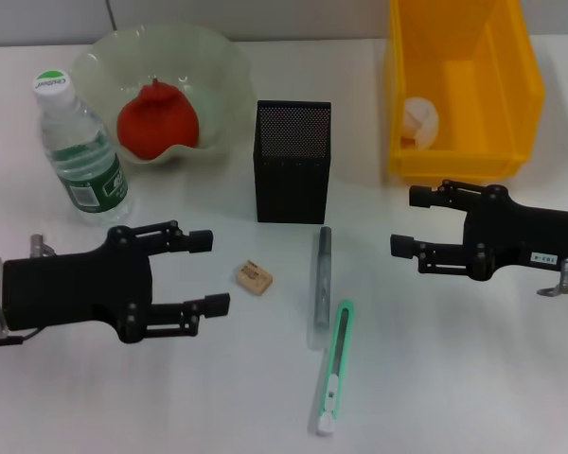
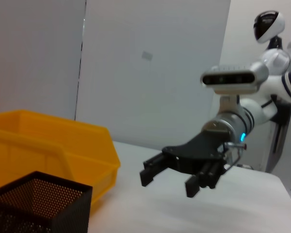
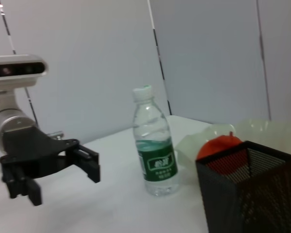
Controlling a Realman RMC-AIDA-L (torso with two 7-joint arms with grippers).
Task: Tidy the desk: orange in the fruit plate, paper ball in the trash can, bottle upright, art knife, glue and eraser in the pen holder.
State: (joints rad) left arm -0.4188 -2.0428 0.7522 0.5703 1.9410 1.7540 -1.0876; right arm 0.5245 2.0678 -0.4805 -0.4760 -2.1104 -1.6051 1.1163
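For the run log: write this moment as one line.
orange in plate | paper ball in bin | bottle upright | eraser, glue, knife on desk | left tool open | right tool open

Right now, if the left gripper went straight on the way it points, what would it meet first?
Probably the eraser: the left gripper, jaws open, points along the table at it. Height is unclear, so it might pass over toward the glue.

The bottle [image 1: 80, 151] carries a green label [image 1: 95, 180] with white print, but no word on it can be read in the head view or the right wrist view. A small white tag [image 1: 543, 256] on the right arm bears dark marks, too small to read. Small print also shows on the eraser and the bottle cap.
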